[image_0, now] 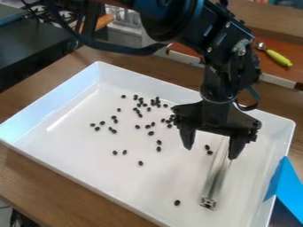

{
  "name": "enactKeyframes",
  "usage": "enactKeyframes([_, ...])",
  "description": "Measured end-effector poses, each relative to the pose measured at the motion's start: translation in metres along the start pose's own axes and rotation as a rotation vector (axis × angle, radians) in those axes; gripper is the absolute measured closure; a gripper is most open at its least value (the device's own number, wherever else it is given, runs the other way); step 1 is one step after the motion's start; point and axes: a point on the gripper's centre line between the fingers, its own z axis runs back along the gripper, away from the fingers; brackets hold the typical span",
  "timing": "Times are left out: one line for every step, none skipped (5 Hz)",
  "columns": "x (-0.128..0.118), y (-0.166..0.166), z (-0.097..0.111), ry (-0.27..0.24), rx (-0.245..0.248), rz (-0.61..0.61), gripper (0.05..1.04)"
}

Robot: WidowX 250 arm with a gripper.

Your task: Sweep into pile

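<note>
This looks like a robot lab, because a big black robot arm [222,53] with a thick black cable [130,52] hangs over a brown wooden table [35,177], and farther back are a green-handled tool [278,57] and a jumble of dark things [38,12] I can't make out.

Black claw [211,153] with fingers apart, white tray [77,148], scattered dark beans [151,133], metal bar [215,181]

Black robot arm [220,75], rounded glossy housings, silvery screws [241,48], thick looping black cable [109,48], matte black two-fingered gripper [210,153]
</note>
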Motion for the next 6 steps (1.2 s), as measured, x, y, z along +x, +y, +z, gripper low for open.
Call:
enactKeyframes([-0.006,0.001,-0.009,0.032,0.012,0.000,0.084])
enactKeyframes([-0.011,-0.003,-0.009,0.068,-0.018,-0.006,0.084])
enactKeyframes([-0.006,-0.003,-0.007,0.078,-0.040,0.013,0.084])
enactKeyframes([-0.007,-0.003,-0.011,0.102,-0.064,0.029,0.084])
enactKeyframes([-0.006,-0.004,-0.019,0.107,-0.062,0.046,0.116])
enactKeyframes([-0.007,-0.005,-0.023,0.117,-0.068,0.046,0.388])
